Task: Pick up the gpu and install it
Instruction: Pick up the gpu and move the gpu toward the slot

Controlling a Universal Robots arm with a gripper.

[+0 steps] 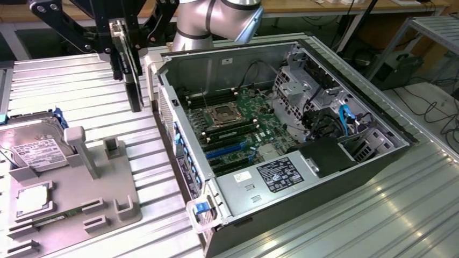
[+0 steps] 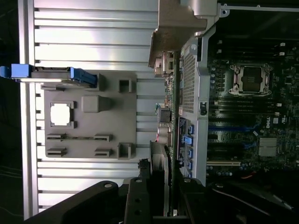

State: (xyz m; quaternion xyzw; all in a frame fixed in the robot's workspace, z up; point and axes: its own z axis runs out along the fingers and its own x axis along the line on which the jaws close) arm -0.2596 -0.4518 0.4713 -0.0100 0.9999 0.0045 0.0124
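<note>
Black plastic and bare circuit board make up the gpu, which hangs edge-on and upright just outside the computer case, beside its perforated rear wall. It appears lifted off the desk.

End effector: partly closed, jaws clamped on the two flat faces of the card at its upper end. Nothing else is held.

Handling assessment:
- The card is judged stiff and fairly light, so it should not sag from a one-end grip, though it may swing.
- It is judged fragile at the fan, the exposed board components and the contact edge; pressure there risks damage.
- The shroud looks smooth, so slip under a light pinch is possible.
- The best hold is judged to be across the shroud and board near the upper edge, well away from the contact edge.
</note>
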